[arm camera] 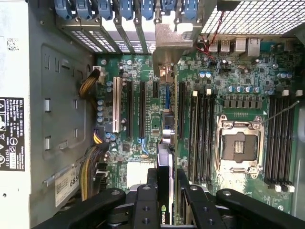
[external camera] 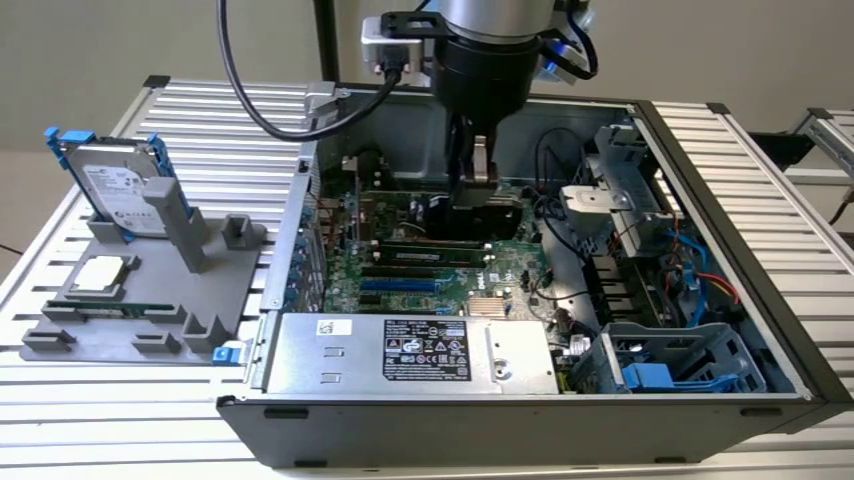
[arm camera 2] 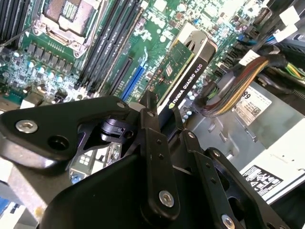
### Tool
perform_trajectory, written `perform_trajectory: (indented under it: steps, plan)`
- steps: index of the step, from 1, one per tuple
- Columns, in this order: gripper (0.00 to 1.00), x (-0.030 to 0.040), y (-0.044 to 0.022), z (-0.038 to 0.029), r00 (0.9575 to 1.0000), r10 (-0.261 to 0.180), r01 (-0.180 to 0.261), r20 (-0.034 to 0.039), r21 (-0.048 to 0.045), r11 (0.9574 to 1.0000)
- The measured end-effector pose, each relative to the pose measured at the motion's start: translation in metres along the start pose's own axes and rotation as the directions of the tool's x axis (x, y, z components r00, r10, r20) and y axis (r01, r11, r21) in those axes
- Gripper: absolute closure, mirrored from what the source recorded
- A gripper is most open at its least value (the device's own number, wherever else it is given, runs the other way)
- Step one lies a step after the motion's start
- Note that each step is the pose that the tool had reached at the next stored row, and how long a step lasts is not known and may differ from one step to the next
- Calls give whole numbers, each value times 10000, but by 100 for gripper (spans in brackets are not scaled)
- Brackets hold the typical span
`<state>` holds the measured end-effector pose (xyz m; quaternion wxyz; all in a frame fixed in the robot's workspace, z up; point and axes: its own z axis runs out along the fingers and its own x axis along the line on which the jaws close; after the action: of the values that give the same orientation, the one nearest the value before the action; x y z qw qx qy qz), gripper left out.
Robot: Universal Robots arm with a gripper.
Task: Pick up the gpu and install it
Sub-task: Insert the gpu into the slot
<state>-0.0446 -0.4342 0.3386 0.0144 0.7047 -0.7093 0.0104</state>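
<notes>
My gripper (external camera: 475, 190) reaches down into the open computer case (external camera: 747, 250) and is shut on the gpu (external camera: 486, 214), which stands on edge just over the motherboard (external camera: 400, 262). In the second wrist view the gpu (arm camera 2: 183, 71) shows its green board and black cooler, clamped between the fingers (arm camera 2: 151, 107) of my gripper (arm camera 2: 164, 113). In the first wrist view the gpu (arm camera: 164, 162) appears edge-on between the fingers (arm camera: 145, 193), in line with the expansion slots (arm camera: 142, 109); its silver bracket (arm camera: 167, 45) is at the case's rear wall. Whether it sits in a slot I cannot tell.
On the exterior view's left, a grey fixture (external camera: 134, 300) holds a silver hard drive with blue rails (external camera: 118, 185) and a square chip (external camera: 104, 275). The power supply (external camera: 400, 350), drive cage (external camera: 661, 365) and cable bundles (arm camera 2: 233, 86) crowd the case around the board.
</notes>
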Motion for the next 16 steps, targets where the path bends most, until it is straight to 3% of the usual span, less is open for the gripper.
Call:
perform_trajectory:
  steps: [10, 16]
  plan:
    - [100, -3, 0, 77, 10000, 84, -84, -6, -410, 9991]
    - [100, -3, 0, 91, 10000, 84, -84, -1, -415, 9991]
